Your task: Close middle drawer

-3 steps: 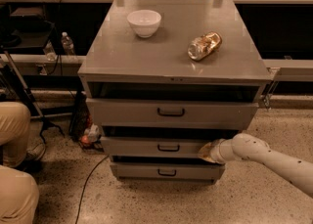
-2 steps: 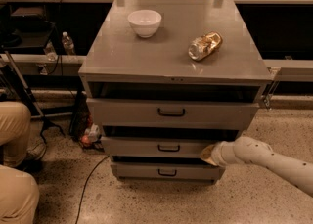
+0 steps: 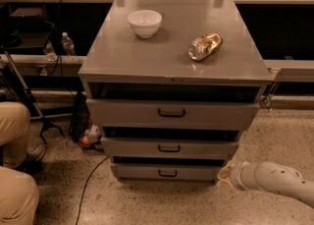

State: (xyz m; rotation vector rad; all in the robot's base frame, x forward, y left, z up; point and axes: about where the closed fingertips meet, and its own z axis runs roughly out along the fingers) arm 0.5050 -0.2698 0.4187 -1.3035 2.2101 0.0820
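Observation:
The grey cabinet [image 3: 171,62] has three stacked drawers. The middle drawer [image 3: 147,148] shows as a low grey front with a small black loop handle [image 3: 169,148], with a dark gap above it. My gripper [image 3: 226,172] is at the end of the white arm [image 3: 274,180]. It is low near the floor, beside the cabinet's lower right corner. It sits below and to the right of the middle drawer's right end and is apart from it.
A white bowl [image 3: 144,22] and a shiny gold can lie on the cabinet top. The taller top drawer [image 3: 171,113] and the narrow bottom drawer [image 3: 167,172] flank the middle one. A person's legs [image 3: 14,170] are at the left. A cable [image 3: 88,180] runs across the floor.
My gripper has drawn back from the right end of the middle drawer's front, moving down and to the right. The drawer front looks about where it was.

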